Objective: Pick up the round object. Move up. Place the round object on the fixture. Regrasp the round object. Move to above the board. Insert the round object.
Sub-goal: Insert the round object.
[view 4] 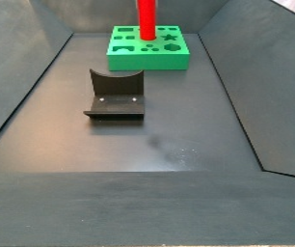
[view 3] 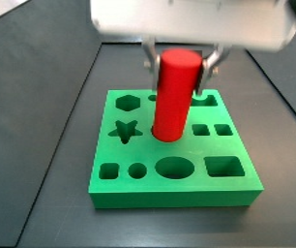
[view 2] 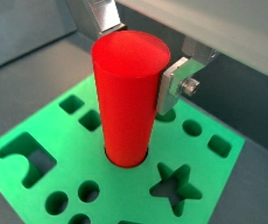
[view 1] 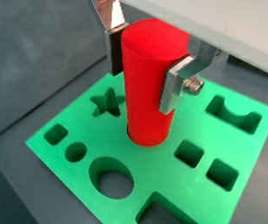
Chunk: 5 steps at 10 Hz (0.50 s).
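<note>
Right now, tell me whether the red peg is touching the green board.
Touching: in both wrist views the red peg, between the gripper fingers, stands with its lower end inside a hole in the green board.

Lab test rig: dark walled bin (view 4: 60, 116), fixture (view 4: 114, 95).

One peg (view 3: 174, 97), red, at frame centre in a side view. One green board (view 3: 177, 194) under it. One gripper (view 3: 179, 70) at upper centre, with two silver fingers (view 1: 178, 83), both against the peg. One dark fixture (view 4: 114, 96), left of centre in a side view.

Board holes counted in a side view: one star (view 3: 125, 129), one hexagon (view 3: 125, 100), one large oval (view 3: 174, 169), one large rectangle (view 3: 223, 167), two small squares (view 3: 200, 129) side by side at right. Some other holes were partly hidden, so no full total.
</note>
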Tool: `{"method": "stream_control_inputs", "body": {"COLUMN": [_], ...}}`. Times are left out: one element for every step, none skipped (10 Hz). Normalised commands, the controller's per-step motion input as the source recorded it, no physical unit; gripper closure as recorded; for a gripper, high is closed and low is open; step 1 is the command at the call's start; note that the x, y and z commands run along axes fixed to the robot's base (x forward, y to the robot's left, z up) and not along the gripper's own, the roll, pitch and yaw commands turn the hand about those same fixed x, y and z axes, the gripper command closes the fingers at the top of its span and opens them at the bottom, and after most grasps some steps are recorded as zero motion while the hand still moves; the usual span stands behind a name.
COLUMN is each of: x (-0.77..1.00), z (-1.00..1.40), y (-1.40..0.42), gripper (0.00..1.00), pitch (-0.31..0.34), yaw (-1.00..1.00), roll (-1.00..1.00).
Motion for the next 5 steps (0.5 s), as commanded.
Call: {"method": "stream_control_inputs", "body": {"x": [0.00,0.00,0.00,0.00,0.00], "z": [-0.58,-0.49,-0.21,-0.07,0.00], "y": [-0.01,-0.02,0.00,0.00,0.00], "gripper": [1.00,1.00,1.00,1.00,1.00], "pitch": [-0.043,-0.027,-0.007,-0.020,0.000], "yaw": [0.00,0.00,0.00,0.00,0.00], "roll": [0.02,0.02,-0.09,-0.06,0.00]}}
